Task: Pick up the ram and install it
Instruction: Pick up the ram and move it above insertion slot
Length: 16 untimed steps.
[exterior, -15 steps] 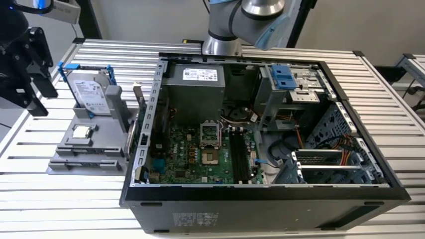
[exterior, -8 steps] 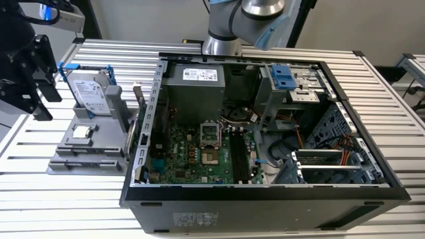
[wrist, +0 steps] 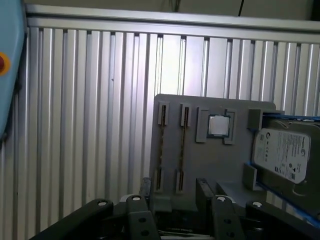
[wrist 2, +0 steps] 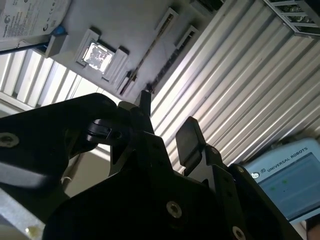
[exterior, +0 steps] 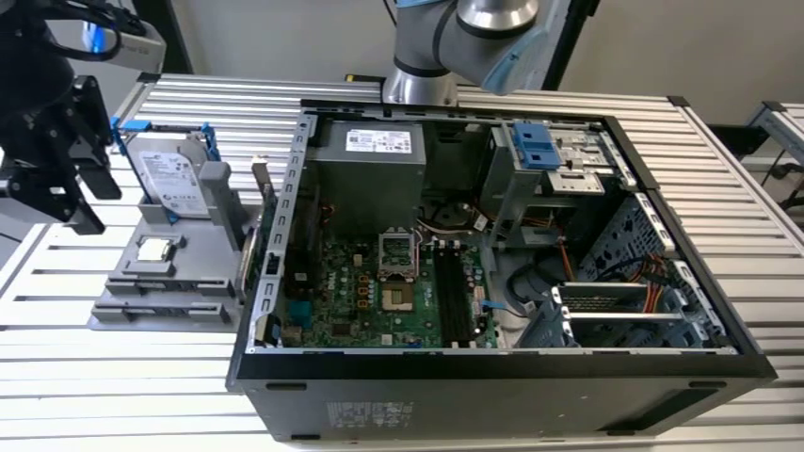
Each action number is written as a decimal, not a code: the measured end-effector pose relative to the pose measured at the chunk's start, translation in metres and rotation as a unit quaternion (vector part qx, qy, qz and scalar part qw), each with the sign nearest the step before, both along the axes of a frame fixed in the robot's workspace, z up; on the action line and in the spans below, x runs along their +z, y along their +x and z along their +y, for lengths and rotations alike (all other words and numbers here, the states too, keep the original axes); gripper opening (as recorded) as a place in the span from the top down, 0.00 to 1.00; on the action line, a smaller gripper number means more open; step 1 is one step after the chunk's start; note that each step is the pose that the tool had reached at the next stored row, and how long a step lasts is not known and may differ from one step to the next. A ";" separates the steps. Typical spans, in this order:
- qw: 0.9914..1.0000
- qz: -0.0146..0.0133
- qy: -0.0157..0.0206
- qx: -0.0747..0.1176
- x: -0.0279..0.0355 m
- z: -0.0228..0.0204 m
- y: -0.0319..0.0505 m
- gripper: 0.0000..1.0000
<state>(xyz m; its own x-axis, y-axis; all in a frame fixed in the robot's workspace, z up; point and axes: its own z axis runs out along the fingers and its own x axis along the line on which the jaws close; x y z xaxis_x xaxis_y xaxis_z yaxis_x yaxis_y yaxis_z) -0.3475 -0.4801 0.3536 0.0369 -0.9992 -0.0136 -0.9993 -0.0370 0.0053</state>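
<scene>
Your gripper is wide open, with nothing between its two black fingers. It hangs over the ridged metal table, just beside the gray holder. The ram stands on its thin edge in a slot of that holder, apart from your fingers and on the side next to the open computer case, and the small silver chip and the big silver hard drive sit in the same holder.
</scene>
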 end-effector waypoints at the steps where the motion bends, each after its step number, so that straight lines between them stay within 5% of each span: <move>1: 1.000 0.000 0.000 0.000 -0.0010 0.0000 0.0000 0.00; 7: 1.000 0.003 -0.002 0.000 -0.0045 0.0002 0.0003 0.00; 16: 1.000 0.003 -0.002 0.000 -0.0203 0.0004 0.0034 0.00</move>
<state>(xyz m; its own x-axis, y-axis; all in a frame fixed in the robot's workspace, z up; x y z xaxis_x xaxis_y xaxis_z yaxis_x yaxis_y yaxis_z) -0.3441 -0.4797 0.3334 0.0368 -0.9993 -0.0092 -0.9993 -0.0369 0.0113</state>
